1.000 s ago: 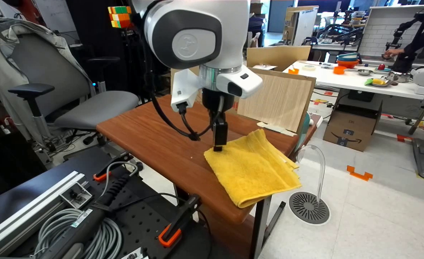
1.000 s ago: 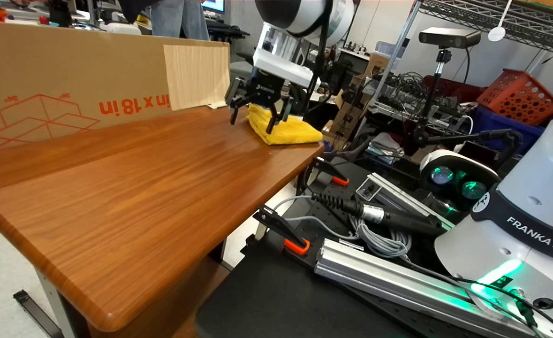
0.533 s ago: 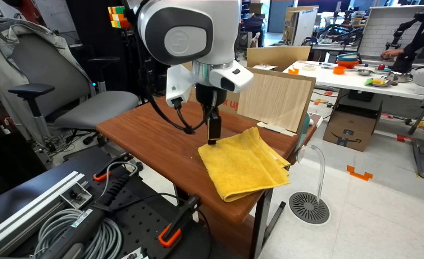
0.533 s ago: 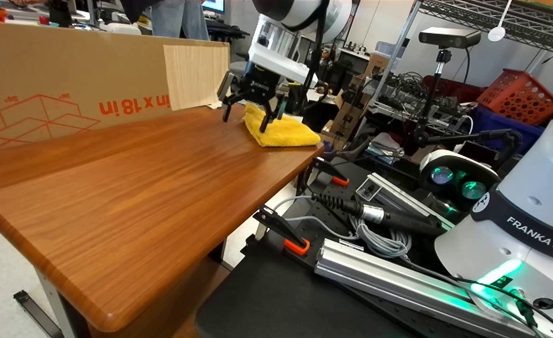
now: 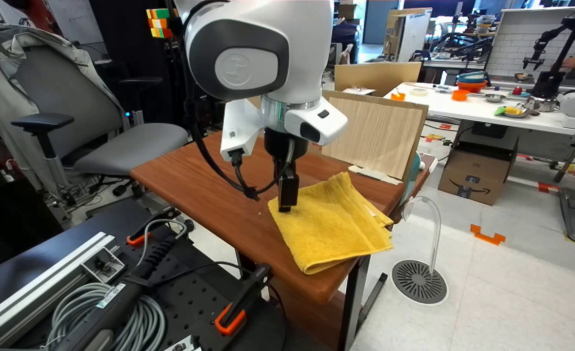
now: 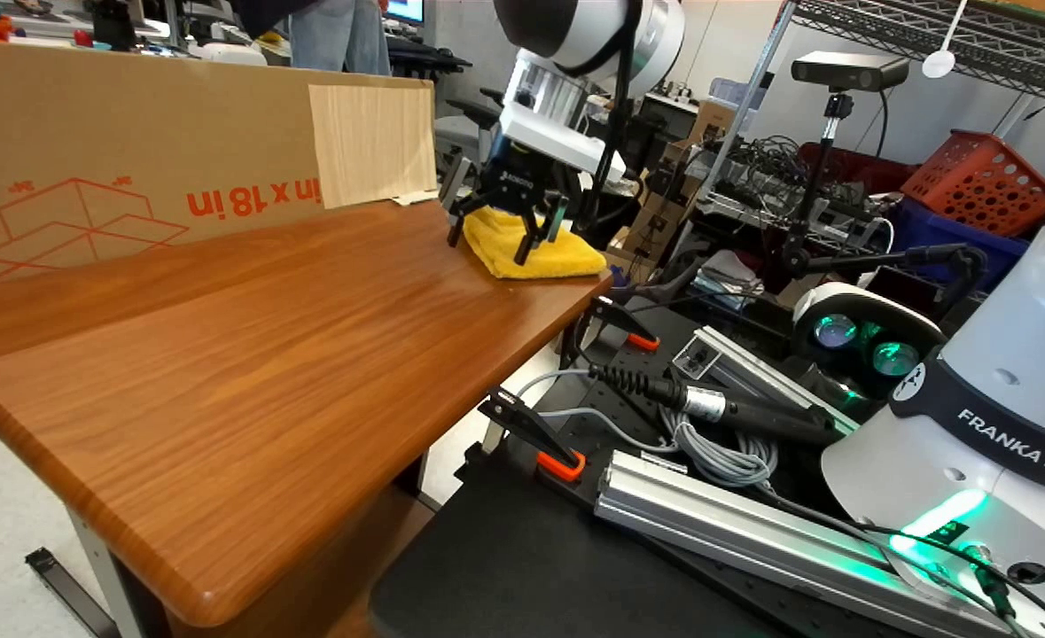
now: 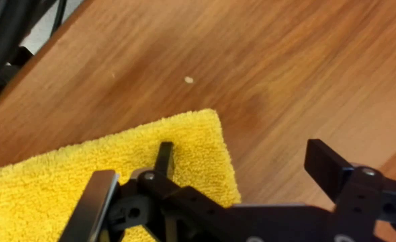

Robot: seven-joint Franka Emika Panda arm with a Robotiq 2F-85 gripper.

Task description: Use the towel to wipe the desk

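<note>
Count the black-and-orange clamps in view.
2, on the black table beside the brown wooden desk: one clamp nearer the yellow terry towel, another clamp farther from it. More may be hidden.

Free room over desk (image 6: pixel 265 372) — cardboard (image 6: pixel 176 146) along one edge

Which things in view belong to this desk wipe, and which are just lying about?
For the job:
folded yellow terry towel
brown wood-grain desk
black two-finger gripper, open, one finger over the towel
small pale speck on the desk, perhaps something to wipe

Apparently just lying about:
coiled grey cable
grey office chair
orange-red plastic crate
brown cardboard box on the floor
</note>
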